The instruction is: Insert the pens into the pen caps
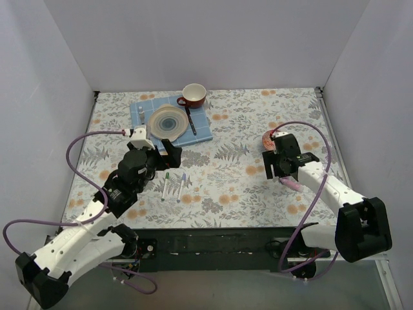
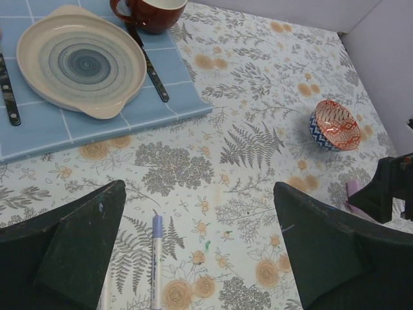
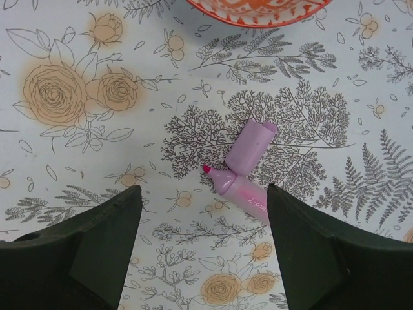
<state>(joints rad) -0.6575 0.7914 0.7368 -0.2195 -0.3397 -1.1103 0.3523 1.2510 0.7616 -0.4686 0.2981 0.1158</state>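
Currently the pink pen point(image 3: 244, 194) lies uncapped on the counter point(image 3: 77, 148), the lilac cap point(image 3: 251, 147) touching its tip end at an angle, near the orange bowl point(image 3: 258, 8). The right gripper point(image 3: 201, 226) hovers over both, jaws apart; it would do best to close on the barrel alone, clear of the cap. The left gripper point(image 2: 200, 239), jaws wide apart, hangs over a slim white pen point(image 2: 157, 255).

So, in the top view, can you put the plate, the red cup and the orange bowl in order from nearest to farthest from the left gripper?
1. The plate: just beyond the left gripper, on the blue mat.
2. The cup: behind the plate, at the mat's far edge.
3. The bowl: far off to the right.
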